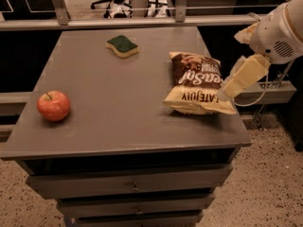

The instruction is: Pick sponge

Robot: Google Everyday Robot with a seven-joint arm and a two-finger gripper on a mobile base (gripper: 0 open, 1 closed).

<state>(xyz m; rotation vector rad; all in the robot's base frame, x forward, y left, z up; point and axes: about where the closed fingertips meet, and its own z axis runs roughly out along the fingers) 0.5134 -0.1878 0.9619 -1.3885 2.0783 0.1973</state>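
Note:
The sponge (122, 46) lies flat near the far edge of the grey table (123, 122), left of centre. It has a dark green top over pale yellow foam and a wavy outline. My gripper (228, 91) comes in from the right on a white and cream arm. It hangs at the table's right edge, by the right side of the chip bag. It is well to the right of the sponge and nearer the front than it. It holds nothing that I can see.
A brown-and-yellow chip bag (195, 82) lies on the table's right side, between my gripper and the sponge. A red apple (53, 105) sits at the front left. Drawers (135, 186) are below the tabletop. A metal rail (142, 21) runs behind the table.

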